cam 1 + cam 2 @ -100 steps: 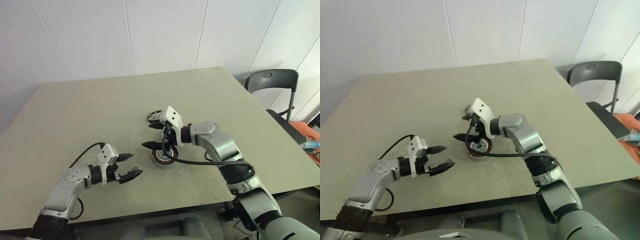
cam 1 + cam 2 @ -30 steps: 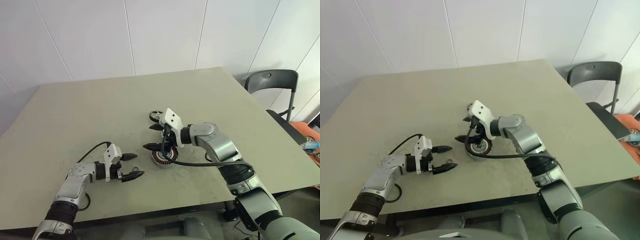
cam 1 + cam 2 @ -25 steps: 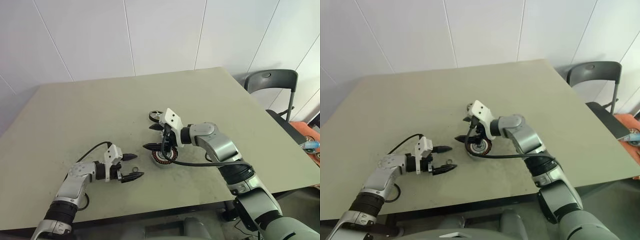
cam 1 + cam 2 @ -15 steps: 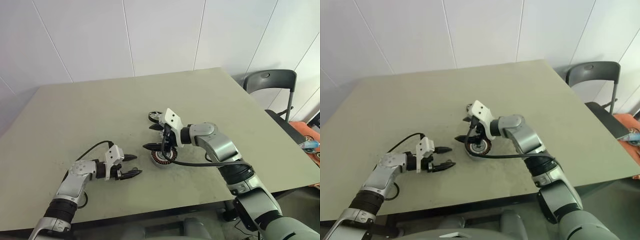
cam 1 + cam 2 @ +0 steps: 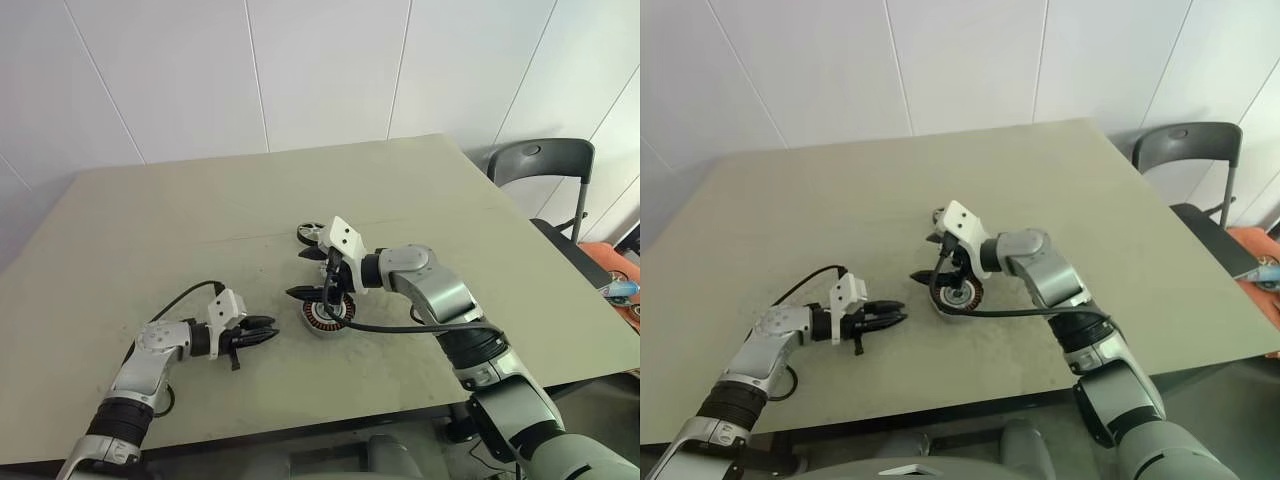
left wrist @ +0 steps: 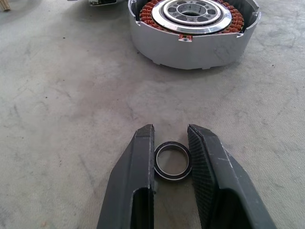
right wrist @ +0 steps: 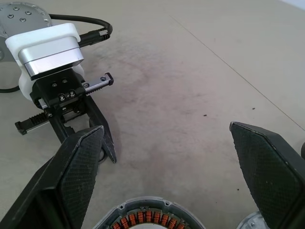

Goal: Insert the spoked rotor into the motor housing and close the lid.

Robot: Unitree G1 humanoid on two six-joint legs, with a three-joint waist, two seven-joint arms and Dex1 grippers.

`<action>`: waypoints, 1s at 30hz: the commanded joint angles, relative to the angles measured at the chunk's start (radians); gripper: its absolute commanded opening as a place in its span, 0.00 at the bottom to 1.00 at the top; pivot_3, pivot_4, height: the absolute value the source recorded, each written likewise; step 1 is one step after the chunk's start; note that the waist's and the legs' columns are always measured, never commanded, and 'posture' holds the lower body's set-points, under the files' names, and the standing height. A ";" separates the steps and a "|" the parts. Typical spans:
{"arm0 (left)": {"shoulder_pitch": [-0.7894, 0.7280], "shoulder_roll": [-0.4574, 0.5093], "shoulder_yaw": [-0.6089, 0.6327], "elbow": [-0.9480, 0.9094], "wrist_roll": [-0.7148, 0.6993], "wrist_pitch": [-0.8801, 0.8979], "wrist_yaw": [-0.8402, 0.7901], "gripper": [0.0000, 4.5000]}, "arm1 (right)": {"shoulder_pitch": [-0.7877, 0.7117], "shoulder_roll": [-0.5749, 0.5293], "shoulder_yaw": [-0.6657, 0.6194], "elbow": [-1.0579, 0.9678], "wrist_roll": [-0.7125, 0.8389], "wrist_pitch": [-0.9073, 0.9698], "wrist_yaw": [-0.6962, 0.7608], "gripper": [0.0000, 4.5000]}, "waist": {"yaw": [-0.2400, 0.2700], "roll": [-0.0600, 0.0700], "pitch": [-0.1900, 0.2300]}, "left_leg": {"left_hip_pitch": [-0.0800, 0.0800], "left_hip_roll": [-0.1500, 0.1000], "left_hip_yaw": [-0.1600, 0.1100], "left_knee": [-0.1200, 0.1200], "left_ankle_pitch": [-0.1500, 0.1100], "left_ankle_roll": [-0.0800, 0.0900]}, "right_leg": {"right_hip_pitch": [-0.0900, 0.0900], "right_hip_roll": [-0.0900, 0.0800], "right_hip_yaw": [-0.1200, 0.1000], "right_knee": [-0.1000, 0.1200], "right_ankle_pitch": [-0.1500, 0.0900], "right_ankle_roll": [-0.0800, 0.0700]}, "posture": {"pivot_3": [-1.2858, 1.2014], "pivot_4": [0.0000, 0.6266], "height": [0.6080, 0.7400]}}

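Grey-green desk (image 5: 150,230) seen from the head camera. The motor housing (image 5: 322,318) stands near the desk's middle, its ring of copper windings exposed; in the left wrist view (image 6: 193,31) its far rim is cut off by the frame edge.

The right pincer (image 5: 306,272) hovers just above the housing with its black fingers wide apart, holding nothing; its cable partly hides the housing's near side.

Behind it, the spoked rotor (image 5: 310,233) lies on the desk, only its right edge covered by the pincer's white mount, so its spokes are easy to make out.

The left pincer (image 6: 170,143) rests low on the desk, well apart from the housing. Its fingers (image 6: 140,157) have closed in on a small dark ring (image 6: 173,160) lying flat between them, touching or nearly touching its sides; whether the ring is truly clamped cannot be told.

A dark chair (image 5: 545,165) stands beyond the desk's right corner.
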State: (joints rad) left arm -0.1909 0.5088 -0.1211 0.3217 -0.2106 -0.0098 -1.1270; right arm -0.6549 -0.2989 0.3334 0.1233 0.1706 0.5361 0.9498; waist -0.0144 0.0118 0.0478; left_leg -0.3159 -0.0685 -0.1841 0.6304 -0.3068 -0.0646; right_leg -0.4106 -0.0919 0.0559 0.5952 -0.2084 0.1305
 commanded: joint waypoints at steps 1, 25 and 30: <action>-0.045 -0.008 0.029 0.044 -0.021 0.014 0.007 0.16 | -0.016 0.007 -0.004 -0.009 0.002 -0.018 0.001 1.00 | 0.001 0.000 0.000 | 0.000 0.000 0.000 0.000 0.000 0.000 | 0.000 0.000 0.000 0.000 0.000 0.000 | 0.52 0.00 1.00; -0.188 0.045 0.198 -0.384 -0.378 0.509 0.027 0.16 | 0.018 -0.207 -0.211 -0.037 0.136 0.073 0.063 1.00 | -0.003 -0.004 0.002 | -0.006 0.000 -0.001 0.001 0.001 -0.001 | -0.006 0.000 -0.001 0.001 0.000 0.000 | 0.52 0.00 1.00; -0.009 -0.028 0.091 -0.262 -0.246 0.235 -0.022 0.16 | 0.032 -0.217 -0.206 -0.048 0.138 0.073 0.054 1.00 | -0.005 0.000 0.000 | -0.006 0.000 0.000 0.001 0.001 -0.001 | -0.005 0.000 0.000 0.000 0.001 -0.001 | 0.52 0.00 1.00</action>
State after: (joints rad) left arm -0.2619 0.5216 0.0281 -0.0459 -0.5266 0.3670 -1.1203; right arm -0.6176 -0.5215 0.1410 0.1034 0.2974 0.6199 1.0077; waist -0.0192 0.0116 0.0476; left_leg -0.3194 -0.0683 -0.1818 0.6306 -0.3059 -0.0659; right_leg -0.4143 -0.0918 0.0574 0.5947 -0.2076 0.1293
